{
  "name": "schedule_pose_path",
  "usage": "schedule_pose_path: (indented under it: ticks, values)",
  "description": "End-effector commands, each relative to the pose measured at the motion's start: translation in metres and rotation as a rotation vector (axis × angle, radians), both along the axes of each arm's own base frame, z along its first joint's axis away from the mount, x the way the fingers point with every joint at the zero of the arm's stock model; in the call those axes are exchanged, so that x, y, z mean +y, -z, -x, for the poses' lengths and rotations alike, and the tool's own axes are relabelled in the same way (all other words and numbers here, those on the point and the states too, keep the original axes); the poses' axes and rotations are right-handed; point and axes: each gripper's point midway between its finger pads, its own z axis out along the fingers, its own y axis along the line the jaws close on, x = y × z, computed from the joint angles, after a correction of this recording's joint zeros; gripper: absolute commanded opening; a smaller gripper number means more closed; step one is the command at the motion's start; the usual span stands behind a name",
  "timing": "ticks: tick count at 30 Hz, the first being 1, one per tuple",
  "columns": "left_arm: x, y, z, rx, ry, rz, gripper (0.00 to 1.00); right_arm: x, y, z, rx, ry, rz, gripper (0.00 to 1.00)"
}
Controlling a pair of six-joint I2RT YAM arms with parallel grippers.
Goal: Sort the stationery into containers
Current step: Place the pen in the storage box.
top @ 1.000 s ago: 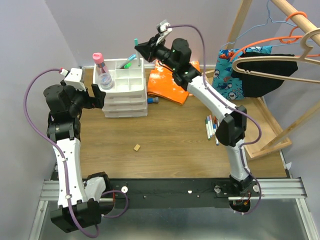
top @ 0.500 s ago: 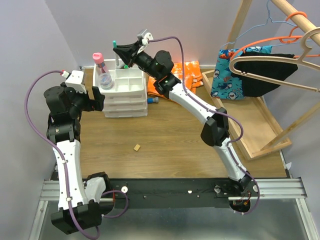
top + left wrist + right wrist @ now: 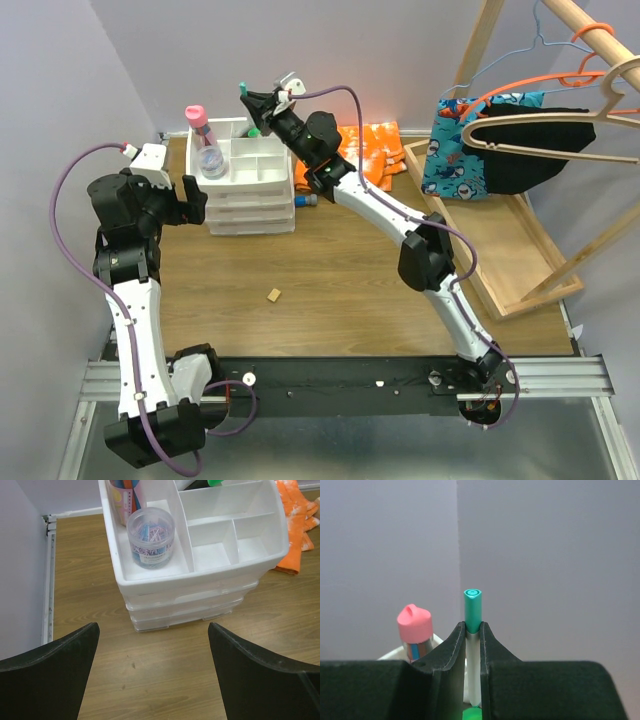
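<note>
The white three-drawer unit (image 3: 250, 190) stands at the back left of the table, its top tray (image 3: 210, 555) divided into compartments. A pink-capped bottle (image 3: 205, 140) and a jar of paper clips (image 3: 151, 537) stand in its left compartment. A green-capped marker (image 3: 254, 130) lies in the back one. My right gripper (image 3: 256, 100) hovers above the tray's back edge, shut on a slim white pen with a teal cap (image 3: 472, 609), held upright. My left gripper (image 3: 153, 630) stands open and empty just left of the unit. A blue-capped tube (image 3: 308, 201) lies by the unit's right side.
An orange cloth (image 3: 368, 150) lies right of the unit. A shallow wooden tray (image 3: 520, 250) and a clothes rack with hangers (image 3: 560, 110) fill the right side. A small tan piece (image 3: 273, 294) lies mid-table. The wall is close behind the unit.
My right arm has shifted a little left above the unit's top tray, carrying the teal-capped pen. The left arm has stayed put.
</note>
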Motion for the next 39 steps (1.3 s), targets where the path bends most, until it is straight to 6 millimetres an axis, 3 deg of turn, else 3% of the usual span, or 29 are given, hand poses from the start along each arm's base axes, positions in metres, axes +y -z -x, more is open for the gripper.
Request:
schedule_pose_path:
  ticks: [1,11,15,20,29,33,39]
  values:
    - [0.002,0.000,-0.004,-0.011,-0.007,0.016,0.99,-0.036,-0.028,-0.007,-0.025,0.101,-0.038,0.20]
    - [0.002,0.001,-0.004,-0.011,-0.010,0.041,0.99,-0.059,-0.012,-0.013,0.013,0.157,0.002,0.18]
    - [0.002,0.002,-0.004,-0.007,-0.009,0.044,0.99,-0.057,-0.008,-0.016,0.023,0.160,0.013,0.17]
    - [0.003,0.002,-0.003,-0.010,-0.012,0.042,0.99,-0.057,0.013,-0.019,0.063,0.171,0.054,0.18]
    - [0.002,0.002,-0.004,-0.014,-0.010,0.050,0.99,-0.063,0.029,-0.022,0.111,0.202,0.095,0.29]
    - [0.001,-0.001,-0.006,-0.026,-0.003,0.050,0.99,-0.071,0.014,-0.017,0.101,0.218,0.081,0.49]
    - [-0.002,-0.009,-0.008,-0.053,0.003,0.085,0.99,-0.091,-0.026,0.002,0.095,0.230,0.076,0.53]
